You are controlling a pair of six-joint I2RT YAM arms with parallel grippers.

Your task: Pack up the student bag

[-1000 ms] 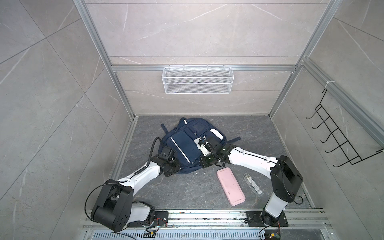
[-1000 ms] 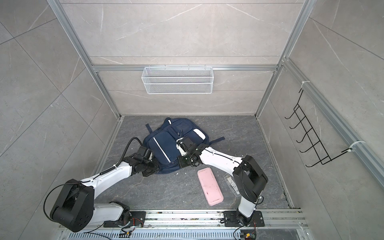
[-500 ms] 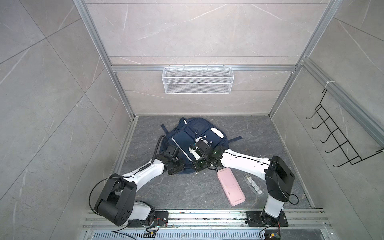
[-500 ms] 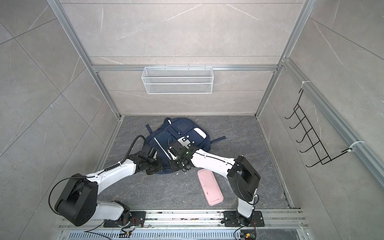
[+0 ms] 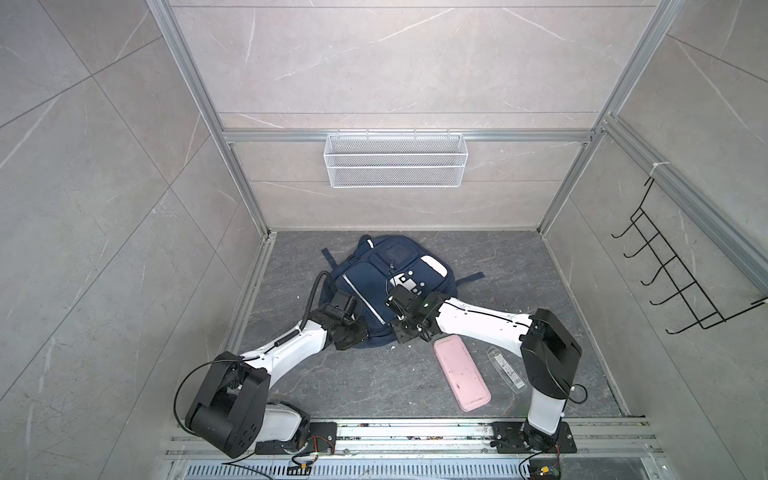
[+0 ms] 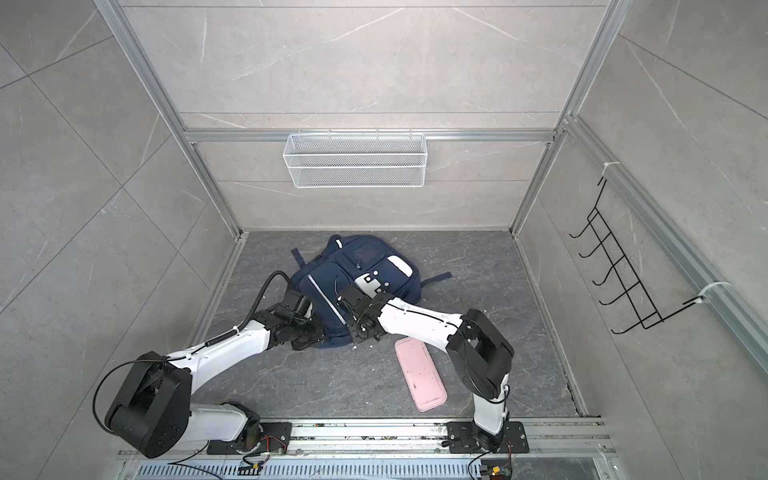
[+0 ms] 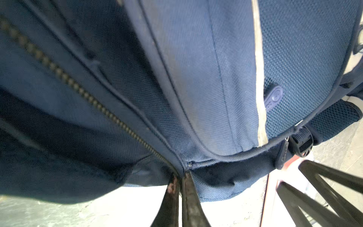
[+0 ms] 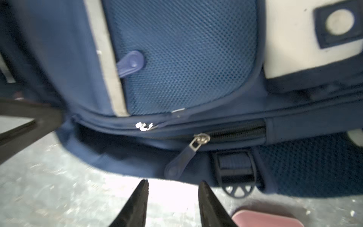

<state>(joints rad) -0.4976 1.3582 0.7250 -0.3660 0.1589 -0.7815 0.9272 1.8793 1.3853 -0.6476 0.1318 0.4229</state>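
The student bag point(image 5: 390, 282) lay front-up on the grey worktop point(image 5: 519, 266), navy with white patches and a silver stripe. My left pincer point(image 5: 358, 332) met its near left corner; my right pincer point(image 5: 402, 330) sat at its near edge. A flat pink case point(image 5: 461, 372) lay beside my right arm, with a slim clear packet point(image 5: 505, 374) next to it. A white wire basket point(image 5: 395, 160) hung on the back wall and a black hook rack point(image 5: 681, 282) on the right one.

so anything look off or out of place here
No damage shows. The bag lies slanted on the floor, with small white crumbs by its near edge. The pink case and clear packet lie outside it.
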